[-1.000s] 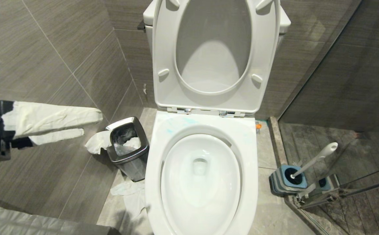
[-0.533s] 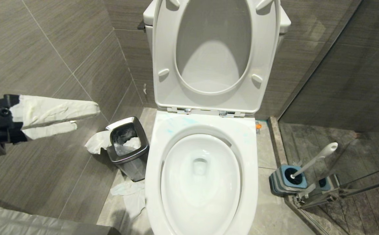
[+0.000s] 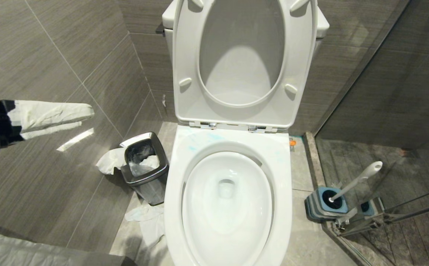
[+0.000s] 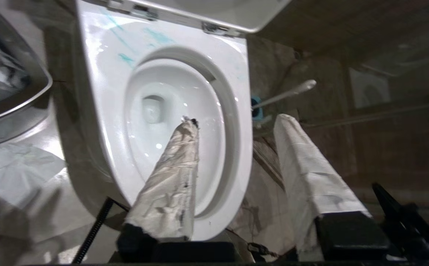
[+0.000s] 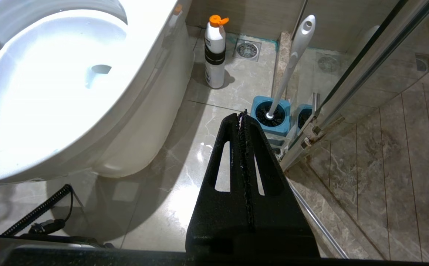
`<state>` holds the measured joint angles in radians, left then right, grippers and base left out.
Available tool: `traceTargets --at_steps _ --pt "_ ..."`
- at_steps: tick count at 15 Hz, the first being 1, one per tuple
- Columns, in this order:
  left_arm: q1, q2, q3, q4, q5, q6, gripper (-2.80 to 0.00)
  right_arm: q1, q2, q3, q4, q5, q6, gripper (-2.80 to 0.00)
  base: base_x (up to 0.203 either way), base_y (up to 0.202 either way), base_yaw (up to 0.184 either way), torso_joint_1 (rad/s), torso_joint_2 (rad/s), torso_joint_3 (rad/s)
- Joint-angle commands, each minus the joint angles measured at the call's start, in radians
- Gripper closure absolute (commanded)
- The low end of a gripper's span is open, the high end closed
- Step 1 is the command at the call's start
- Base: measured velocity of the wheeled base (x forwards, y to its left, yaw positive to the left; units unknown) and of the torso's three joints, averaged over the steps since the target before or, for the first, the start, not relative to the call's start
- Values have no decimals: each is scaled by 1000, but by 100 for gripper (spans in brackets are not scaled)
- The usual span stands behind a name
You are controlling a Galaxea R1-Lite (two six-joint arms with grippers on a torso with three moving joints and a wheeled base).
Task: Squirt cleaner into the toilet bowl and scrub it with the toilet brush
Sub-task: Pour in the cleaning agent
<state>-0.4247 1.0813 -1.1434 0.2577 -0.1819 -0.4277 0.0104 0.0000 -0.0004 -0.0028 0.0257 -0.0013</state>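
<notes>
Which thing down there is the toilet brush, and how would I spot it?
Start at the white toilet bowl and look to its right, at the foot of the glass shower partition. The toilet brush stands there, its slim white handle leaning out of a squarish blue-and-grey holder; the orange-capped bottle nearby has no handle.

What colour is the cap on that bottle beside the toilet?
Orange, on a white bottle with a dark band; clearest in the right wrist view.

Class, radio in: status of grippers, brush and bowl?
Left gripper empty, left of toilet bowl. Right gripper shut, empty. Toilet brush in holder. Cleaner streaks on rim.
</notes>
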Motion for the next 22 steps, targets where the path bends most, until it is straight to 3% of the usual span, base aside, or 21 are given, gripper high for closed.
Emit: traceTargets --at_steps 1,3,5,8,10,15,20,22 --pt "1 -9 -4 -23 99 -1 0 0 0 0 0 0 0 0 0 0 0 0 0 0" --pt "1 -30 -3 -121 230 5 0 0 0 0 0 0 0 0 0 0 0 0 0 0" --pt "1 -77 2 -200 320 52 0 0 0 0 0 0 0 0 0 0 0 0 0 0" --pt "7 -174 6 -206 366 176 0 0 0 0 0 0 0 0 0 0 0 0 0 0" --pt "49 -233 15 -204 400 244 0 0 0 0 0 0 0 0 0 0 0 0 0 0" --pt "272 -355 41 -205 395 321 0 0 0 -1 0 0 0 0 0 0 0 0 0 0" --pt "326 -590 185 -198 342 475 0 0 0 0 0 0 0 0 0 0 0 0 0 0" --pt "334 -686 234 -148 330 511 0 0 0 0 0 0 0 0 0 0 0 0 0 0"
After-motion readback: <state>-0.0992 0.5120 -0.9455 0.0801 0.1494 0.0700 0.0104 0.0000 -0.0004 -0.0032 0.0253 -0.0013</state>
